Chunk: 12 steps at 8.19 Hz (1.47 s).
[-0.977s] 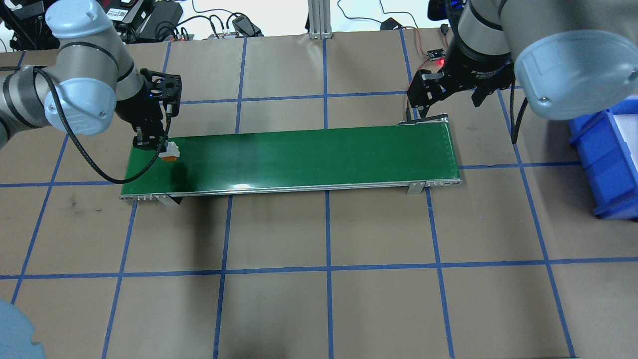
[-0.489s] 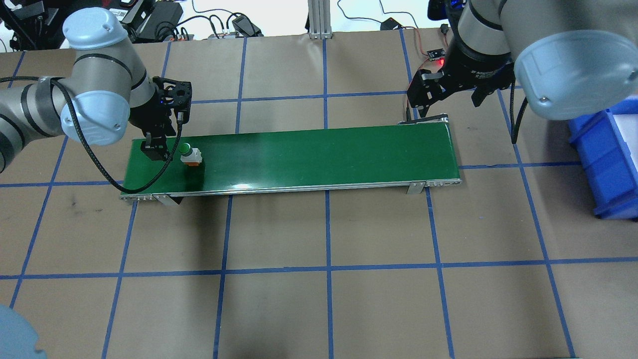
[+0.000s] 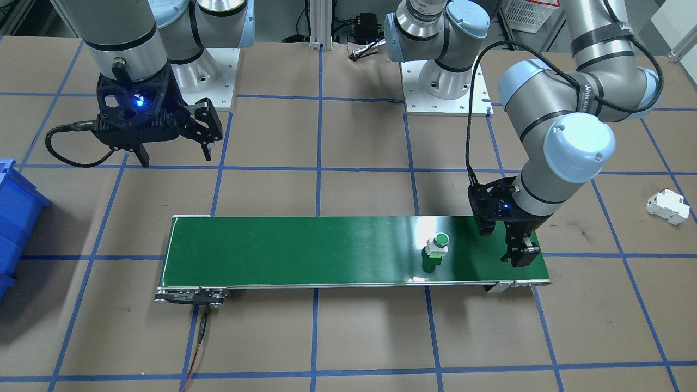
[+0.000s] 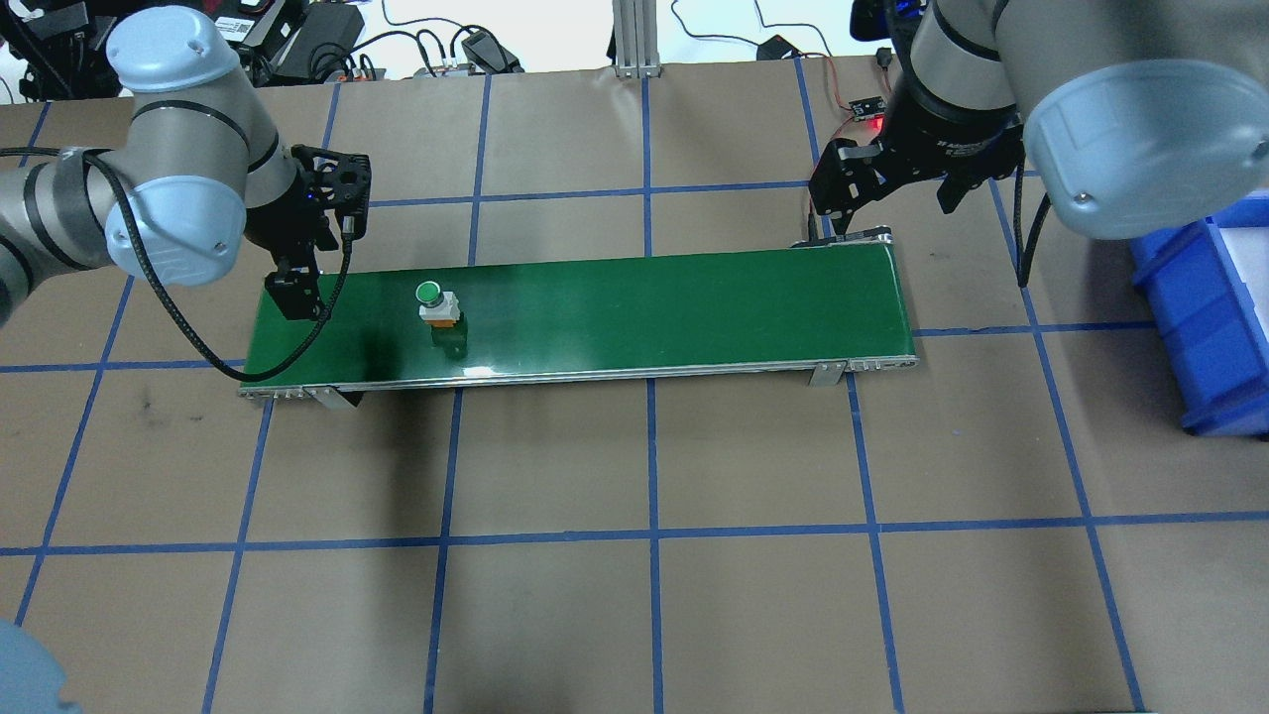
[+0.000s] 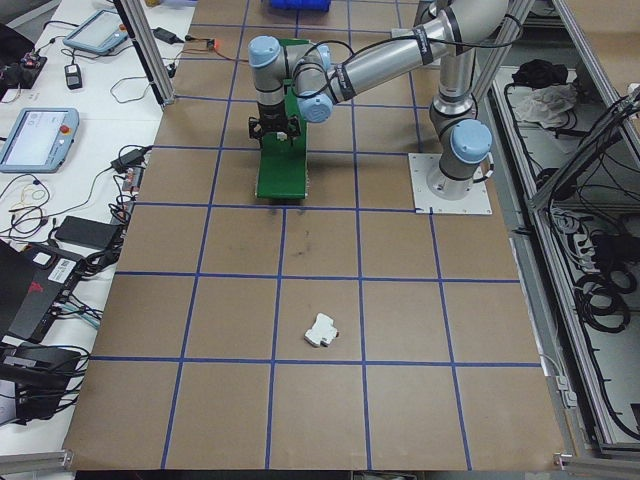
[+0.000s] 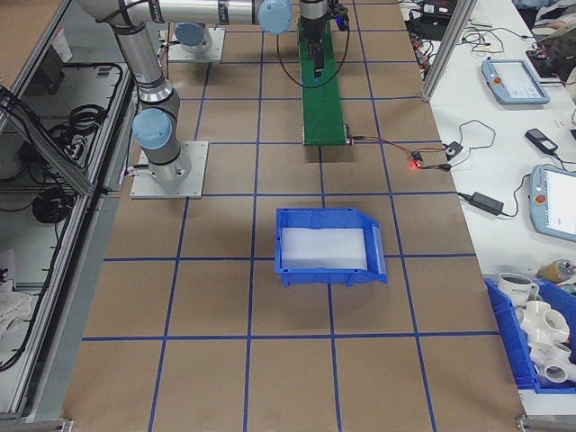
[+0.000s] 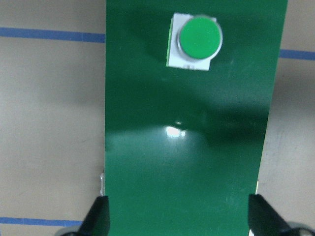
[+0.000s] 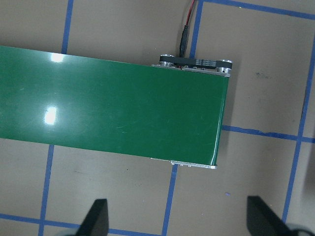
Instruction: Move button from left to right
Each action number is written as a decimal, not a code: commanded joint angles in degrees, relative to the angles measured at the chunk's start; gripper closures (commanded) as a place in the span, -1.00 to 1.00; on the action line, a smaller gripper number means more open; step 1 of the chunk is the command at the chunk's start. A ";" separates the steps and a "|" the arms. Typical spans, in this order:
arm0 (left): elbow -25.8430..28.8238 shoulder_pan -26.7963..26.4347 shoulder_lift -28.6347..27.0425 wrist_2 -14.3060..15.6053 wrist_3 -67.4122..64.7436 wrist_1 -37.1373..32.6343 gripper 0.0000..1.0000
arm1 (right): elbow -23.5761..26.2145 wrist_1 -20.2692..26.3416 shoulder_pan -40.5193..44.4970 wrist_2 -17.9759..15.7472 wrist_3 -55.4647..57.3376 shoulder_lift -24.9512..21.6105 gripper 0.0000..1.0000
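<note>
Button rides the belt upright, free. Both grippers' fingers spread, empty: left, right. We wait, grab at the belt's right end.

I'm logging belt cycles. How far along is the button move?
Underway: the button stands free on the green belt, released by the open left gripper. In hand: nothing. Left: reaching the far end, where the open right gripper hovers.
</note>
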 commanded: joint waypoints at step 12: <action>4.71 14.54 10.08 -10.17 -63.48 -13.08 -1.00 | 0.18 -14.97 0.31 17.63 -0.02 16.69 -0.97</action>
